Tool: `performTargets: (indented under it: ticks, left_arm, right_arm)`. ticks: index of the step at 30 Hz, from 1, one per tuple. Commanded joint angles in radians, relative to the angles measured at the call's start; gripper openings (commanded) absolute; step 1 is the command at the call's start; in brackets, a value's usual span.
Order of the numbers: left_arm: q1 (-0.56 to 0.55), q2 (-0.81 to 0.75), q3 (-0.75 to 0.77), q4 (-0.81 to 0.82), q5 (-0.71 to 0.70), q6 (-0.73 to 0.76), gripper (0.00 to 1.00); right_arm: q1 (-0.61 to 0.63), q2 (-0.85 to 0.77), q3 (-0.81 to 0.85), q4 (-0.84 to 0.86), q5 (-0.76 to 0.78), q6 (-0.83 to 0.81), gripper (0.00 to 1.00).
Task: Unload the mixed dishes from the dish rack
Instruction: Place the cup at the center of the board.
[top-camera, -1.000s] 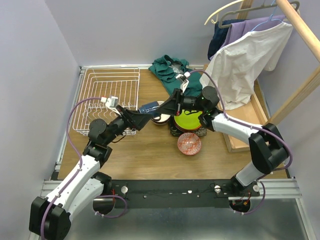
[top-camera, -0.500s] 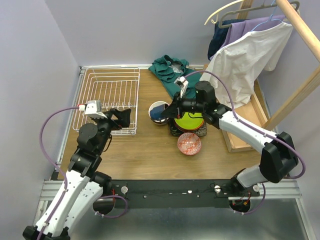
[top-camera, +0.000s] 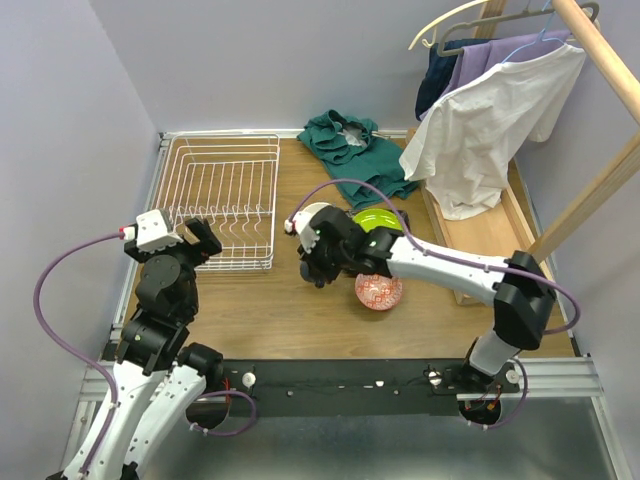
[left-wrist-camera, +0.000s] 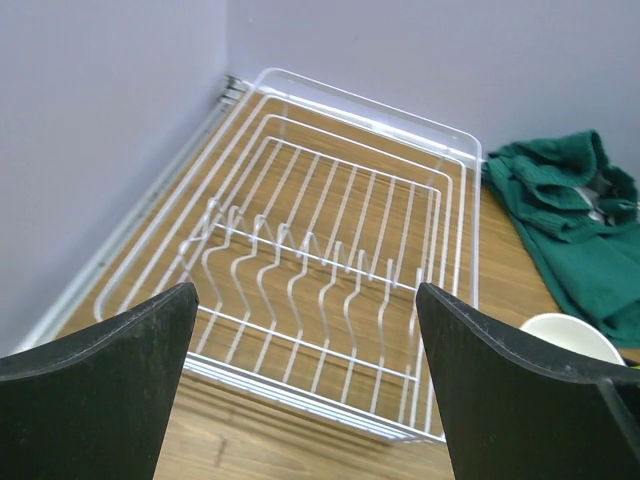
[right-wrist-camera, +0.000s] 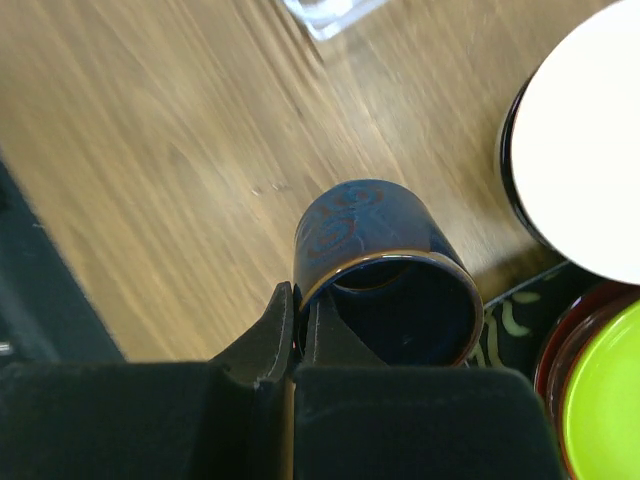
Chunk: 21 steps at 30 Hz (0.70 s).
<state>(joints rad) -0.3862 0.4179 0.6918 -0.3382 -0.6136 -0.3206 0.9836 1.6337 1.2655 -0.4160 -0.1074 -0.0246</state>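
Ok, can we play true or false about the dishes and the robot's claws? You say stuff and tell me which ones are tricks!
1. The dish rack has no dishes in it. True.
2. The right claw is holding a red cup. False: it grips a dark-blue mug by the rim.
3. The left claw is open and holds nothing. True.
4. The lime-green plate stands between the rack's tines. False: it lies on top of other plates on the wooden table, to the right of the rack.
5. A green cloth lies crumpled at the back of the table. True.
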Motion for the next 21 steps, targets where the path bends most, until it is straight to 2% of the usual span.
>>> performTargets:
  ticks: [1,5,14,15,16,19,21]
  left_arm:
    - [0.003,-0.019,0.040,-0.033,-0.133,0.075,0.99]
    - [0.003,-0.030,0.041,-0.039,-0.141,0.091,0.99]
    - [0.001,-0.047,0.035,-0.038,-0.144,0.114,0.99]
    - [0.001,-0.048,0.035,-0.036,-0.144,0.121,0.99]
    - [0.001,-0.048,0.034,-0.038,-0.143,0.124,0.99]
    - [0.001,-0.057,0.035,-0.038,-0.141,0.141,0.99]
    - [0.001,-0.064,0.028,-0.033,-0.143,0.155,0.99]
  right_arm:
    - [0.050,0.078,0.080,-0.088,0.238,-0.035,0.01]
    - [0.063,0.140,0.117,-0.121,0.314,-0.032,0.01]
    - [0.064,0.252,0.208,-0.165,0.356,-0.032,0.02]
    - [0.066,0.258,0.216,-0.170,0.359,-0.029,0.06]
    - [0.064,0.264,0.224,-0.182,0.359,-0.029,0.17]
    - [0.064,0.276,0.247,-0.201,0.336,-0.028,0.35]
    - [0.064,0.281,0.268,-0.214,0.321,-0.018,0.43]
